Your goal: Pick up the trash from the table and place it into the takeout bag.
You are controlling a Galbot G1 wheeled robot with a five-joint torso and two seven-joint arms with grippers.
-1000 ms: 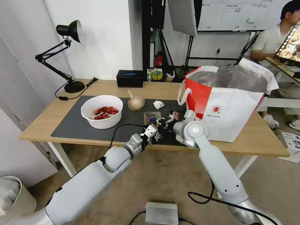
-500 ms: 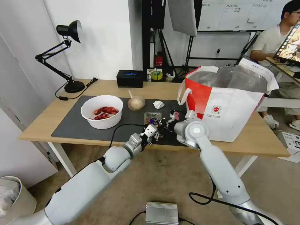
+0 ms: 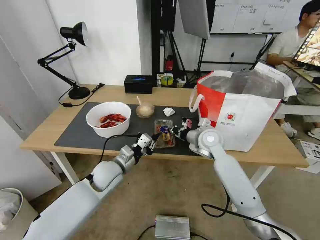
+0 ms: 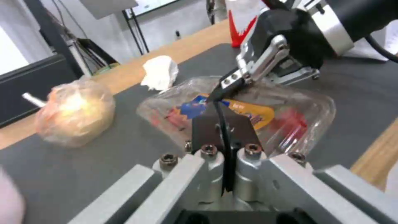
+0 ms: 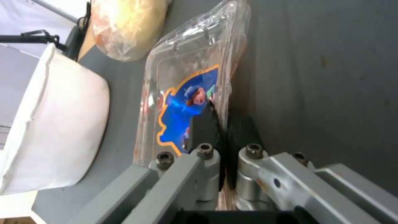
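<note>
Between closed right pincer [image 5: 222, 124] pads: clear tray [image 5: 186, 90].

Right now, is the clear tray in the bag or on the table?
On the table: the clear tray lies on the grey mat, right claw shut on its edge.
</note>
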